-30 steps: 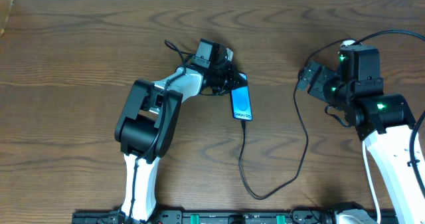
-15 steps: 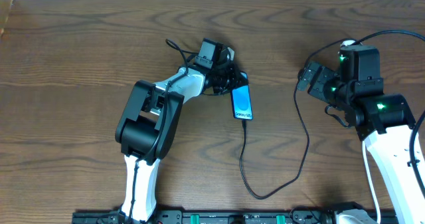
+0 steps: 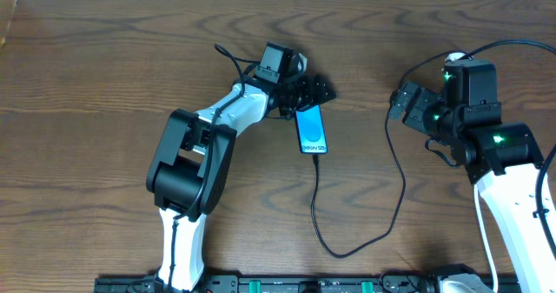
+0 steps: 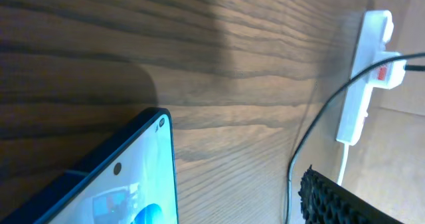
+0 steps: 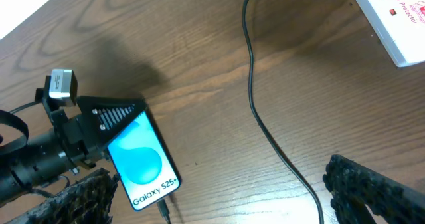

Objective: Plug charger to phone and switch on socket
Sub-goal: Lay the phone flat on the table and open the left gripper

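At phone (image 3: 313,129) top edge: left gripper (image 3: 311,91), jaws spread, released. In phone bottom end: charger (image 3: 316,208), plugged. Well right of phone: right gripper (image 3: 401,103), wide apart, empty; socket (image 5: 392,18).

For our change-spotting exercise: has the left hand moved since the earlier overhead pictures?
Yes. The left hand has shifted right, toward the stationary right arm.

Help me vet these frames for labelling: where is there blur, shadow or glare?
Overhead: sharp, evenly lit. Left wrist: the phone looms close and soft, a dark shadow on the wood above it. Right wrist: crisp, the screen text legible, the socket brightly lit.
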You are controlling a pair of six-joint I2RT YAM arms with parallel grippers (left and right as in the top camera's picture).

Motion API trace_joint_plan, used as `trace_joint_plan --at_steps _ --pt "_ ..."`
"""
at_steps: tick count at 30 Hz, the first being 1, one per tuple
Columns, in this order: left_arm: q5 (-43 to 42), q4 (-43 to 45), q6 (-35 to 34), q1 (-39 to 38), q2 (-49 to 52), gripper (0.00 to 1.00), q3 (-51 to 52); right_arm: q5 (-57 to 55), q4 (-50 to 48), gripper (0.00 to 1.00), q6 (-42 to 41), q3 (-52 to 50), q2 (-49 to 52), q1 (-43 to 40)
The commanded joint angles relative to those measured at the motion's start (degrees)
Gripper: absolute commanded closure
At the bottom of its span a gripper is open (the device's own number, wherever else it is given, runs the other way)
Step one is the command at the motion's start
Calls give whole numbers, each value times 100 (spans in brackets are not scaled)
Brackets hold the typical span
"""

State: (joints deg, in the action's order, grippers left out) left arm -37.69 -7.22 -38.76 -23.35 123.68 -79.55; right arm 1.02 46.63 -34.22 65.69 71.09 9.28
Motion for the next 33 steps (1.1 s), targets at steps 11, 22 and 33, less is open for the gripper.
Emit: trace_joint_plan --at_steps 11,22,33 --pt "2260 -1412 87 39 326 14 240 -90 9 1 63 57 -22 -24" --pt "2717 -1794 219 39 234 13 223 -90 11 1 63 57 -22 -24" --pt "3499 -2514 1279 39 -1598 13 -9 -92 15 1 63 57 -20 -24"
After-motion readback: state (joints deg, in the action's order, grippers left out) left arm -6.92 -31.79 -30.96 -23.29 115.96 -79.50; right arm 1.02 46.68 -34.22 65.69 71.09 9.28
